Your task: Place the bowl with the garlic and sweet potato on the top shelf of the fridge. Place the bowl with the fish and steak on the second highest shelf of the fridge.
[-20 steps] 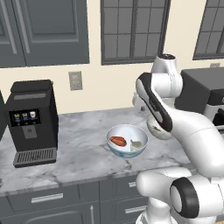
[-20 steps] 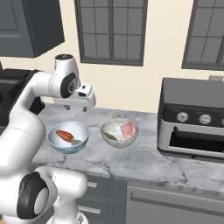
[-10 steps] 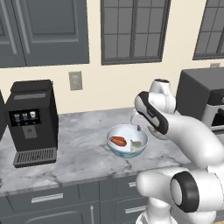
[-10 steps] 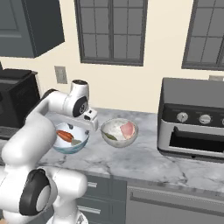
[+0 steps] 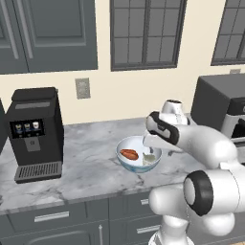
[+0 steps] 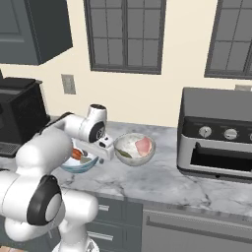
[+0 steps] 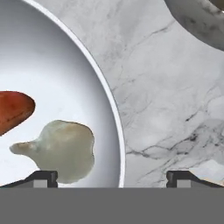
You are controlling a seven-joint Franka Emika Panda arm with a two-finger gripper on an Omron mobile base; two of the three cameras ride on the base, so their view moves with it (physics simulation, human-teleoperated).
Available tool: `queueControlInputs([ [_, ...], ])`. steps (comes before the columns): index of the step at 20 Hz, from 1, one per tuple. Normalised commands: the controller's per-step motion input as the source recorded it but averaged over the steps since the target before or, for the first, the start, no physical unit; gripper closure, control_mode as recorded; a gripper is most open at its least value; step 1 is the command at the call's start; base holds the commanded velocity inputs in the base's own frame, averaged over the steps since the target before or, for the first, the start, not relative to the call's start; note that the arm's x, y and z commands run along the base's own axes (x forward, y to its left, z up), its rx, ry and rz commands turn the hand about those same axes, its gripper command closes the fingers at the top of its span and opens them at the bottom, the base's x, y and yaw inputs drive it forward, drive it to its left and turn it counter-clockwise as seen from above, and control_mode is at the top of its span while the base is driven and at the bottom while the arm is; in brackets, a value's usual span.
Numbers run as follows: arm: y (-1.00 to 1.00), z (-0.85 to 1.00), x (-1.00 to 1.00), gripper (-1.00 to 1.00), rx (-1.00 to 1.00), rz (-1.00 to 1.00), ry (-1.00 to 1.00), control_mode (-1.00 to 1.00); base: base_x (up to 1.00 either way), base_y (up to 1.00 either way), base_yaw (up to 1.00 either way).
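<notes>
Pincer open, tips straddling the right rim of the white bowl on the marble bench. Inside: garlic beside sweet potato, the latter cut off at the left edge. Second bowl, holding pink meat, just beside; fully hidden behind the arm in the left base view.

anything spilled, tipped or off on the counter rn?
Nothing stands out. Both bowls sit upright on the marble counter: the bowl with garlic and sweet potato and the bowl with fish and steak, contents inside. The gripper is open, its fingertips straddling the first bowl's rim. Coffee machine and toaster oven look normal.
</notes>
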Motion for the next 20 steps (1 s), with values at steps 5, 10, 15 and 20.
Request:
queueControlInputs([
  [5, 0.00, -0.31, 0.32, -1.00, 0.00, -0.09, 0.00, -1.00, 0.00, 0.00, 0.00],
  [10, 0.00, -0.24, 0.16, 1.00, -0.01, -0.04, 0.00, -1.00, 0.00, 0.00, 0.00],
  [15, 0.00, 0.00, 0.00, 1.00, 0.00, 0.00, -0.01, -1.00, 0.00, 0.00, 0.00],
  [20, 0.00, 0.17, -0.29, 1.00, 0.00, -0.02, -0.15, -1.00, 0.00, 0.00, 0.00],
])
